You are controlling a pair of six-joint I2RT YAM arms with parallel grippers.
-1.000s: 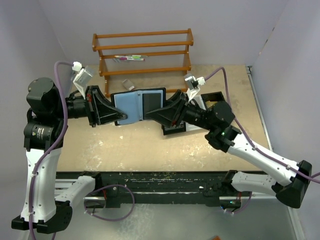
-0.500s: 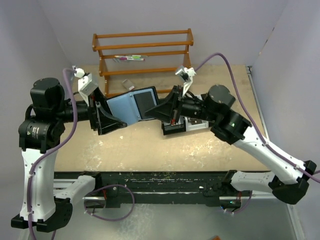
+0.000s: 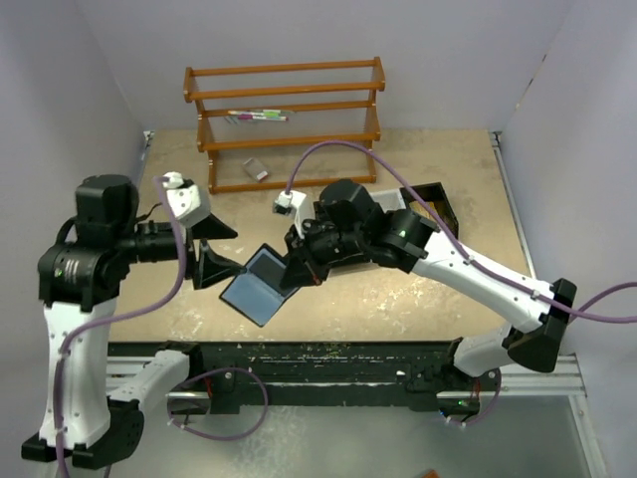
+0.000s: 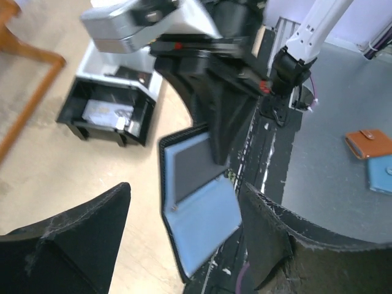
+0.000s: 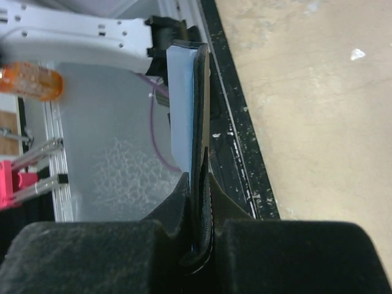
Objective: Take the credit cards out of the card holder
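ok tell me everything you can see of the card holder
The card holder hangs open like a book, tilted, above the near part of the table. It has a black outside and rim and a smooth blue-grey lining, and one half carries a darker slot panel. No card shows in it. The right gripper is shut on that half's edge. The open left gripper sits close beside it, not touching.
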